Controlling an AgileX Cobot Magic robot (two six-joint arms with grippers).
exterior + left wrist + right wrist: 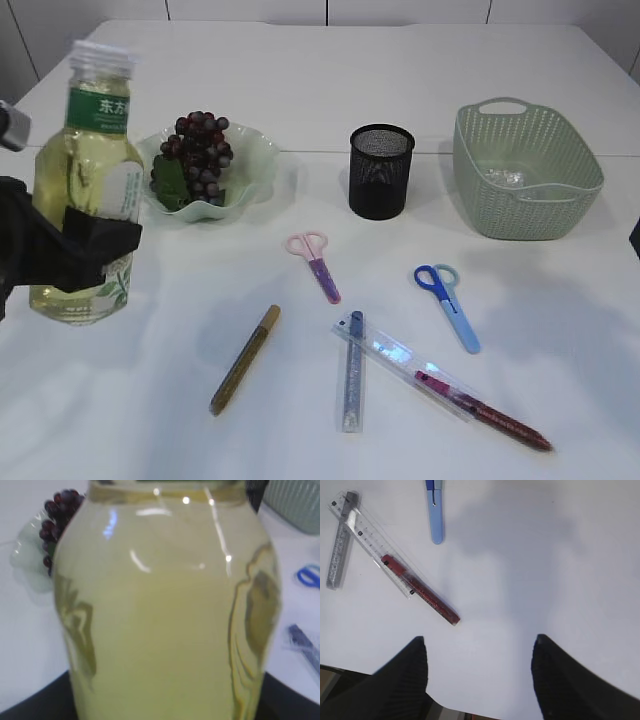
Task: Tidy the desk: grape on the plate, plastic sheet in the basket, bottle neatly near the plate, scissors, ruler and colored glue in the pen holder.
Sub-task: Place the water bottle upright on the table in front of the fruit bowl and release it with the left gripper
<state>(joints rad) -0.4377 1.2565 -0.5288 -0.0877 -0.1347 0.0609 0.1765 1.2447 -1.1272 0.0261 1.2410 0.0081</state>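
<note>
My left gripper (88, 246) is shut on the bottle (85, 170) of yellow drink, holding it upright at the front left; the bottle (160, 605) fills the left wrist view. The grape (200, 150) lies on the pale green plate (255, 150). The plastic sheet (505, 178) lies in the green basket (590, 185). Pink scissors (315, 262), blue scissors (448, 300), a clear ruler (400, 360) and gold (245, 358), silver (353, 375) and red (490, 412) colored glue pens lie on the table. The black mesh pen holder (381, 170) stands behind them. My right gripper (479, 640) hangs open over bare table, right of the red glue (422, 592).
The ruler (370, 535) lies across the silver glue (340, 545) and over part of the red one. The blue scissors' tip (435, 520) points toward my right gripper. The plate (30, 565) with the grape (60, 510) sits just behind the bottle.
</note>
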